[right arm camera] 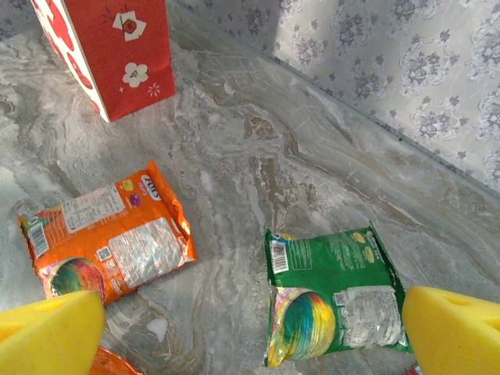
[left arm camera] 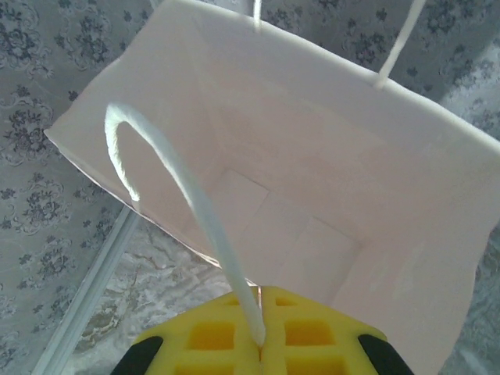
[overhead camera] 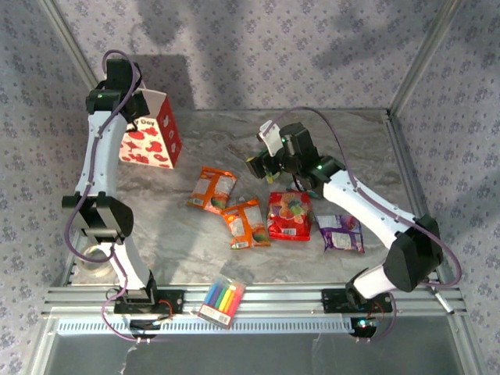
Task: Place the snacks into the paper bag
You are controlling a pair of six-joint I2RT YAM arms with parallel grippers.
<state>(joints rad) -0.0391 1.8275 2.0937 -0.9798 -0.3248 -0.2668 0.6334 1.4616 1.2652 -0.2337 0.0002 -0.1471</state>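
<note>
**Bag open at far left, packets flat mid-table**

The paper bag (overhead camera: pixel 152 137) stands at the far left of the table, white front with red apple prints, red side toward the packets; its mouth gapes and I look down on a folded white floor; one string handle (left arm camera: pixel 176 203) is pinched between the pads of my left gripper (left arm camera: pixel 260 305). An orange packet (overhead camera: pixel 211 190) lies flat near the middle; a second orange packet (overhead camera: pixel 246 223) lies just beside it, nearer my bases; the red packet (overhead camera: pixel 289 216) sits just right of that; the purple packet (overhead camera: pixel 339 233) lies further right; the green packet (right arm camera: pixel 332 293) lies flat, barcode showing, apart from the first orange one.
</note>
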